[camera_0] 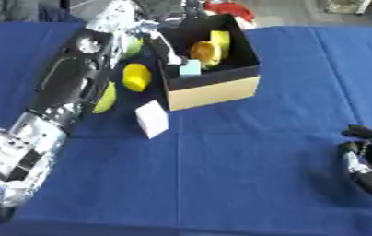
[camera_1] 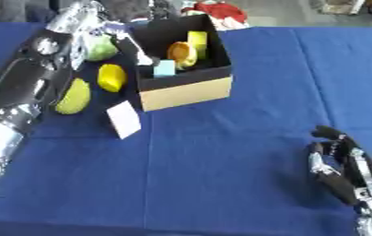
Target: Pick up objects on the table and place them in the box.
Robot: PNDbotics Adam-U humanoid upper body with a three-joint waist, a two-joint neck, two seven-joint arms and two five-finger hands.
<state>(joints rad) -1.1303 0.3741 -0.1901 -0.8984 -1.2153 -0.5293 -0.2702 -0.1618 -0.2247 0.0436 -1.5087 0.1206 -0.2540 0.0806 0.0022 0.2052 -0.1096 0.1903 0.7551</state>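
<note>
While the left hand reaches over the box at upper centre, loose objects lie left of it.
Its fingers are open, holding nothing; a pale-blue block sits in the box's near-left corner; the right hand rests lower right, fingers relaxed. The yellow-green piece, roughly round, lies under the left forearm.

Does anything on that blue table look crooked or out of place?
Only small things. The white block stands turned at an angle, but flat on the cloth, just left of the box. The box itself sits askew to the table's edge. Nothing looks spilled or damaged.
</note>
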